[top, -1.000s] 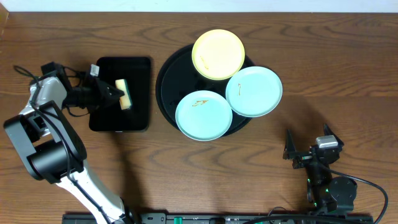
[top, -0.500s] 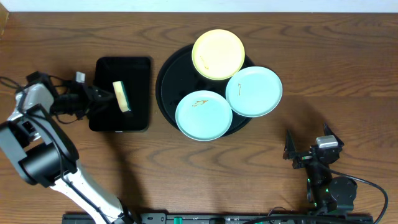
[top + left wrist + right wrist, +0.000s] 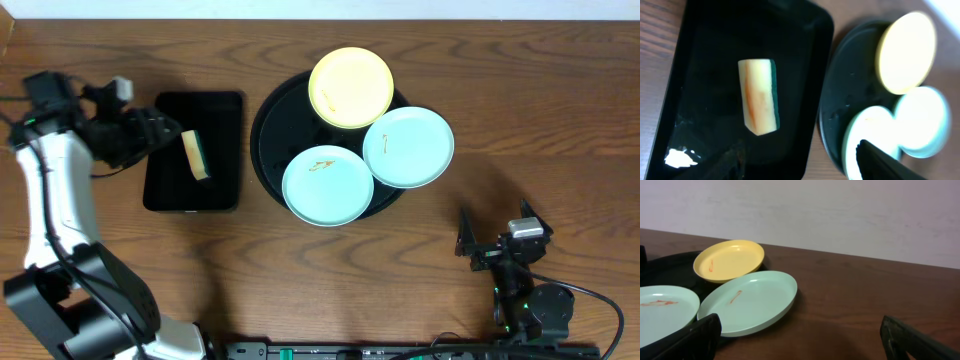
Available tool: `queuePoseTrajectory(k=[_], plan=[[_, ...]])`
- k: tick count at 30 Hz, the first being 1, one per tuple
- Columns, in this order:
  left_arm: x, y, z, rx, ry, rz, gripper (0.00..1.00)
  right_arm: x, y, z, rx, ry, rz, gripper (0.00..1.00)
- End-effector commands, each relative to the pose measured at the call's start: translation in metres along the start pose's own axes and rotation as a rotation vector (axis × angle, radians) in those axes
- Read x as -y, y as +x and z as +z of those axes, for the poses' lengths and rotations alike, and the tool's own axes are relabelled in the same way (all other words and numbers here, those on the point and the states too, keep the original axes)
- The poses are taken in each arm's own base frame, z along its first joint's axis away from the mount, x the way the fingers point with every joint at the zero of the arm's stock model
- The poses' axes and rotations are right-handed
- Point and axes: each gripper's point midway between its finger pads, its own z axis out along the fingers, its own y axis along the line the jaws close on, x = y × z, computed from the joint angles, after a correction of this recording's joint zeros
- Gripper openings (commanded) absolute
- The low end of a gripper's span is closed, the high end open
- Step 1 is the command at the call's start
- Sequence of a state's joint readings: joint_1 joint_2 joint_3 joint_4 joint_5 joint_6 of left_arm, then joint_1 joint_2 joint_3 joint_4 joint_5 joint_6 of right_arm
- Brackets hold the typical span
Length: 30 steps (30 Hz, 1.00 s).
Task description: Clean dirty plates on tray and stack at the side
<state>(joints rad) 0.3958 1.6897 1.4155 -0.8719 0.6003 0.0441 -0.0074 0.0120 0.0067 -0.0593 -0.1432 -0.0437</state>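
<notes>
Three plates sit on the round black tray [image 3: 272,110]: a yellow plate [image 3: 350,87] at the back, a blue-green plate [image 3: 408,147] on the right and a blue-green plate [image 3: 327,185] in front, each with orange smears. My left gripper [image 3: 152,133] stands open at the left edge of the rectangular black tray [image 3: 165,195], apart from the yellow-green sponge [image 3: 195,155] lying in it. The left wrist view shows the sponge [image 3: 759,96] free between my spread fingers [image 3: 727,162]. My right gripper [image 3: 497,228] is open and empty at the front right, clear of the plates [image 3: 747,302].
A small white patch [image 3: 677,158] lies in a corner of the rectangular tray. Bare wooden table [image 3: 520,100] stretches right of the round tray and along the front. A pale wall [image 3: 840,215] rises behind the table.
My left gripper has opened and let go of the sponge, then drawn back to the left. The sponge now lies on the rectangular tray. The right arm has not moved.
</notes>
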Motion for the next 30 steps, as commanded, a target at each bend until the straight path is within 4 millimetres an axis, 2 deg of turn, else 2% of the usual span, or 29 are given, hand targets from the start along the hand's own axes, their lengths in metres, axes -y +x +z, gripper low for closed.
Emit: queuePoseTrajectory(k=[1, 3, 6, 11, 16, 19, 23, 27, 30], plan=[[-0.016, 0.004, 0.012, -0.03, -0.242, 0.022, 0.75, -0.001, 0.0, 0.0, 0.001, -0.008, 0.013, 0.99], [-0.014, 0.012, 0.023, -0.062, -0.296, 0.055, 0.74, -0.001, 0.0, 0.0, 0.001, -0.008, 0.013, 0.99], [-0.012, 0.021, 0.04, -0.102, -0.367, 0.107, 0.66, -0.001, 0.0, 0.0, 0.001, -0.008, 0.013, 0.99], [-0.009, 0.025, 0.069, -0.139, -0.403, 0.163, 0.6, -0.001, 0.0, 0.0, 0.001, -0.008, 0.013, 0.99], [-0.022, 0.03, 0.089, -0.185, -0.437, 0.161, 0.57, -0.001, 0.0, 0.0, 0.001, -0.008, 0.013, 0.99], [-0.038, 0.033, 0.094, -0.21, -0.504, 0.16, 0.51, -0.001, 0.0, 0.0, 0.001, -0.008, 0.013, 0.99], [-0.048, 0.038, 0.1, -0.236, -0.535, 0.158, 0.43, -0.001, 0.0, 0.0, 0.001, -0.008, 0.013, 0.99], [-0.051, 0.037, 0.099, -0.236, -0.553, 0.16, 0.25, -0.001, 0.0, 0.0, 0.001, -0.008, 0.013, 0.99], [-0.062, 0.036, 0.092, -0.234, -0.631, 0.17, 0.25, -0.001, 0.0, 0.0, 0.001, -0.008, 0.013, 0.99]])
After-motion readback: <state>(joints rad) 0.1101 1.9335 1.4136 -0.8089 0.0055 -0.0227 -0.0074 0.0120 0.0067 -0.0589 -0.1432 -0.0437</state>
